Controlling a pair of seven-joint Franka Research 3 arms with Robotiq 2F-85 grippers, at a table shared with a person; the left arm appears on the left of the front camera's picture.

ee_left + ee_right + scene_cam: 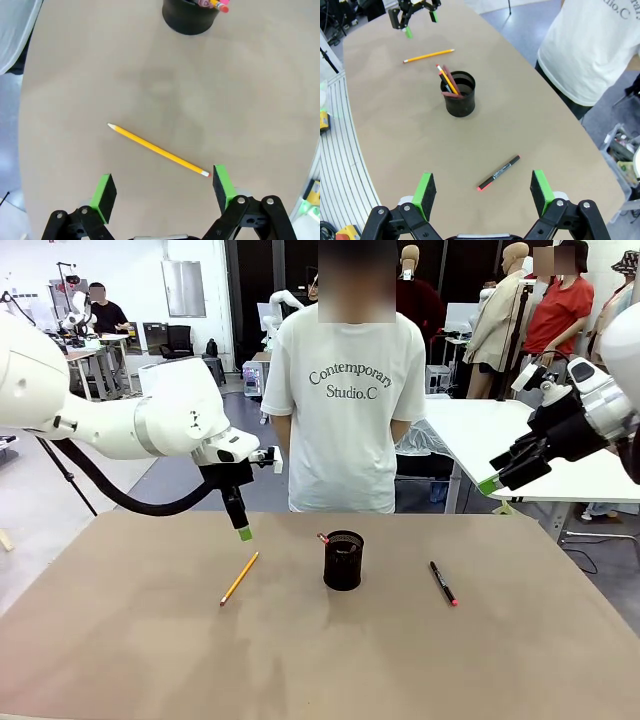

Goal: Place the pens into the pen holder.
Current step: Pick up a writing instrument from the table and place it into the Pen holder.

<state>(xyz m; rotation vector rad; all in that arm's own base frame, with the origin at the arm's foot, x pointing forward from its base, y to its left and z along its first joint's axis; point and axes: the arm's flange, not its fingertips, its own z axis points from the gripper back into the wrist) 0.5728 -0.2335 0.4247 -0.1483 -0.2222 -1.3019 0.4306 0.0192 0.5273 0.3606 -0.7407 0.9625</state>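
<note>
A yellow-orange pencil [239, 578] [157, 149] [429, 55] lies flat on the table, left of the black mesh pen holder [343, 560] [191, 17] [460, 95]. My left gripper [243, 532] [162, 189] hangs open above and behind the pencil, its fingers well above the table. Inside the holder stand a reddish-brown pen [452, 77] and another pencil with a pink eraser [220, 5]. A black marker with a red tip [443, 583] [499, 172] lies right of the holder. My right gripper [487, 485] [482, 187] is open, high above the table's right side.
A person in a white T-shirt [345, 390] [590, 50] stands at the far edge of the brown table [300, 660], hands not on it. A white table [470, 435] stands behind at the right.
</note>
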